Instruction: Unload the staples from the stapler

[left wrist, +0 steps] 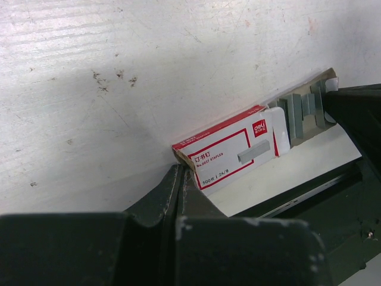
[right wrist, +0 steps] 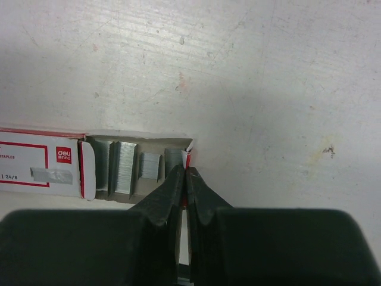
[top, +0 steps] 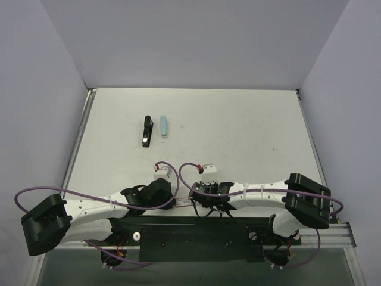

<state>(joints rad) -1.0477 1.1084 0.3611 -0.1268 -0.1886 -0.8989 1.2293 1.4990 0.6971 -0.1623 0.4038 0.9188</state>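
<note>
The black stapler point(top: 146, 131) lies far up the table, well away from both grippers. At the near edge, a red and white staple box point(left wrist: 232, 152) lies between the two grippers. Its inner tray is slid out, showing several rows of staples point(right wrist: 125, 167). My left gripper point(left wrist: 181, 170) is shut, with the cardboard corner of the box's sleeve pinched at its tip. My right gripper point(right wrist: 186, 170) is shut on the red and white end flap of the tray. In the top view the box point(top: 184, 202) is mostly hidden between the left gripper point(top: 177, 201) and the right gripper point(top: 194, 201).
A pale blue oblong object point(top: 163, 126) lies just right of the stapler. Grey walls close off the table point(top: 250, 137) on three sides. Purple cables loop over both arms near the front rail point(top: 196, 229).
</note>
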